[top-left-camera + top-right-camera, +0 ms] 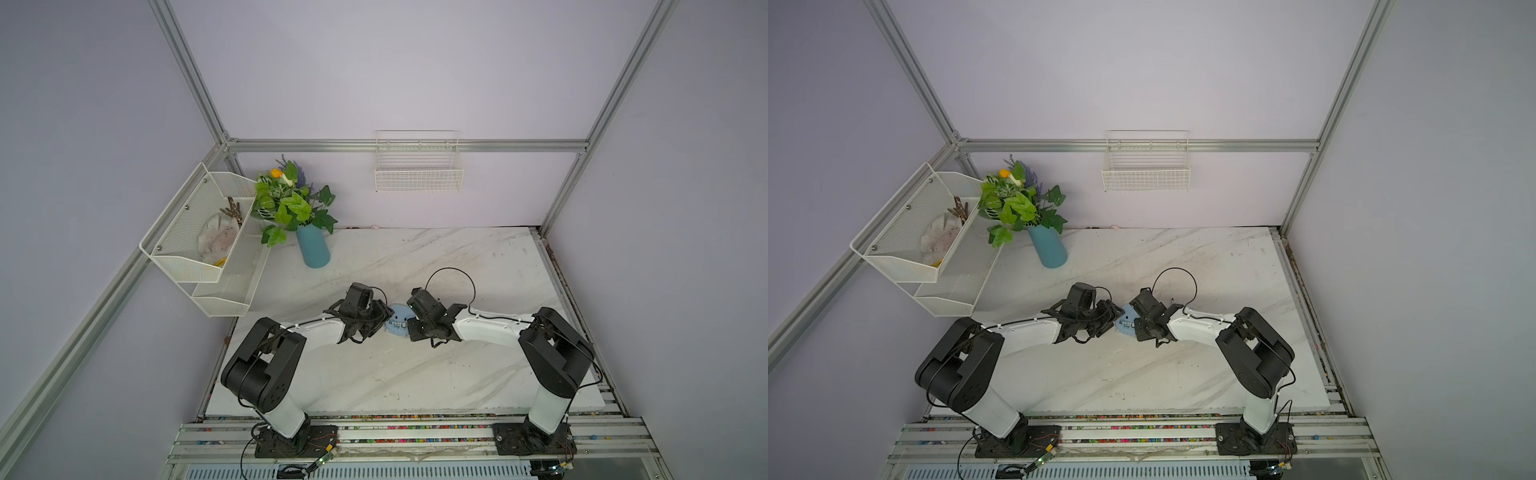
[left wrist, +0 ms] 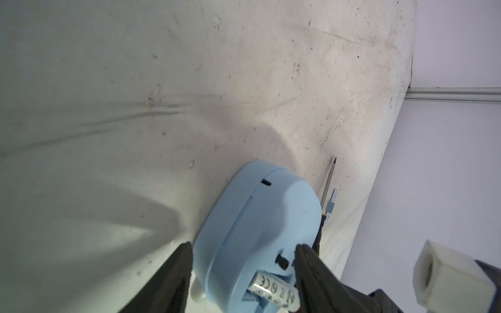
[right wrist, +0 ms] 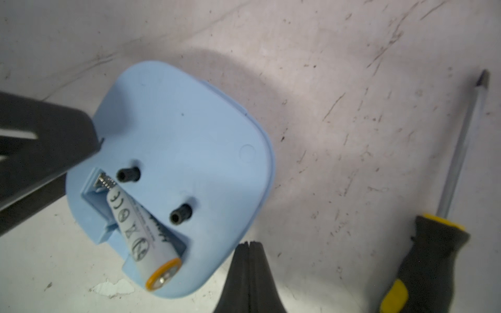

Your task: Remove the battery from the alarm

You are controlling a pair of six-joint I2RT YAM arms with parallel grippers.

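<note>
The light-blue alarm point(image 3: 189, 135) lies face down on the marble table point(image 1: 457, 374), between both arms in both top views point(image 1: 398, 321) point(image 1: 1126, 324). Its battery bay is uncovered. The white battery point(image 3: 141, 230) sits tilted in it, orange-ringed end lifted over the rim, other end by the spring. My left gripper point(image 2: 244, 246) straddles a corner of the alarm point(image 2: 265, 211), one finger against the rim, the other beside the battery point(image 2: 273, 287). My right gripper point(image 3: 250, 244) is shut and empty, its tip at the alarm's edge near the battery's raised end.
A black-and-yellow screwdriver point(image 3: 433, 257) lies on the table just beyond the alarm, with a small blue plastic piece point(image 2: 332, 203) next to its shaft. A teal vase with plants point(image 1: 313, 249), a white mesh rack point(image 1: 199, 232) and a wall basket point(image 1: 419, 174) stand at the back.
</note>
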